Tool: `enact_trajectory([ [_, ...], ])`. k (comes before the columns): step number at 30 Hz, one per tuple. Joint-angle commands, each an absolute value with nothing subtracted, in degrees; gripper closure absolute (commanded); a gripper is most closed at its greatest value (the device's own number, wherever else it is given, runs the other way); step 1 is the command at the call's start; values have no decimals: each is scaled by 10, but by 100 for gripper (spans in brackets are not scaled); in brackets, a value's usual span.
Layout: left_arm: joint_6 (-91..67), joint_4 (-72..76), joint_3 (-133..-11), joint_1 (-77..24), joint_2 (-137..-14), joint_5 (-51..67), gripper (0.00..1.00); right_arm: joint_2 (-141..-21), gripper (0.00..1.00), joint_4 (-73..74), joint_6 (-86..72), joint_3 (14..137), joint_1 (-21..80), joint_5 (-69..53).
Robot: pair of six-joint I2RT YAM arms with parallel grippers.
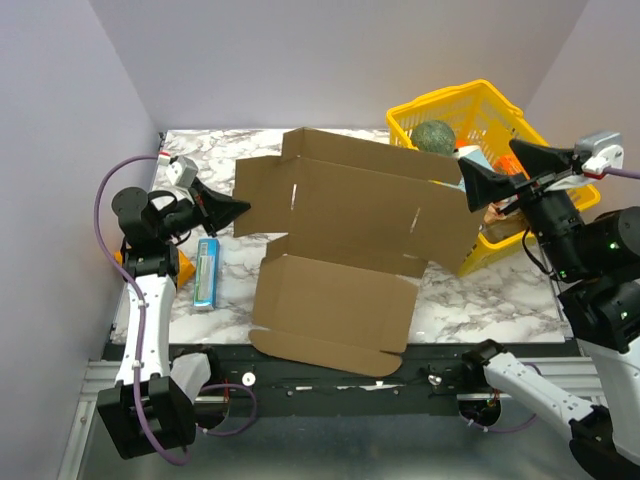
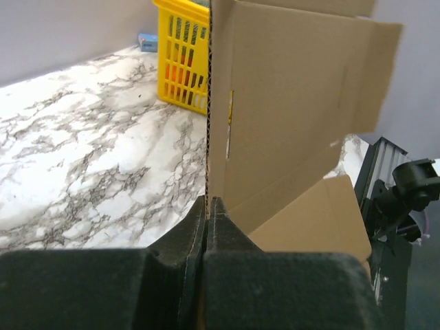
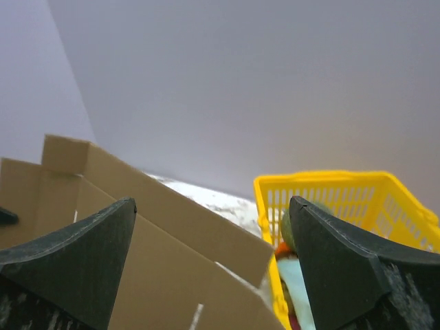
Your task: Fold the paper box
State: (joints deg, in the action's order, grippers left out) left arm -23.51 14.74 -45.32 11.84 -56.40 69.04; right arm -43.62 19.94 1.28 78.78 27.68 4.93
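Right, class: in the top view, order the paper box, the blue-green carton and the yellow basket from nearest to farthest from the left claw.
1. paper box: pinched in the left claw.
2. blue-green carton: left side, toward the near edge.
3. yellow basket: far right corner.

Bright, even overhead light with no glare; only a soft shadow on the table (image 1: 500, 310) under the paper box (image 1: 350, 210). Wrist views: left gripper (image 2: 207, 201) and right gripper (image 3: 212, 203) dark and blurry up close. Right wrist background hazy, low contrast.
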Motion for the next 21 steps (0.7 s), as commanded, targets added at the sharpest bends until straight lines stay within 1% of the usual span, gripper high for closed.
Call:
enact_trajectory([
  [1, -194, 115, -474, 101, -541, 731, 100, -520, 0, 217, 41, 876, 278, -107],
  [4, -183, 92, -478, 98, -540, 730, 100, -596, 0, 319, 73, 979, 278, -206],
  [5, -169, 84, -480, 95, -539, 730, 100, -639, 0, 361, 83, 997, 278, -219],
  [9, -153, 65, -478, 92, -531, 733, 100, -726, 0, 424, 159, 1052, 278, -260],
  [13, -151, 65, -477, 89, -531, 741, 100, -788, 0, 475, 237, 1092, 277, -342],
  [21, -149, 64, -474, 87, -525, 749, 100, -868, 1, 497, 282, 1124, 278, -308],
])
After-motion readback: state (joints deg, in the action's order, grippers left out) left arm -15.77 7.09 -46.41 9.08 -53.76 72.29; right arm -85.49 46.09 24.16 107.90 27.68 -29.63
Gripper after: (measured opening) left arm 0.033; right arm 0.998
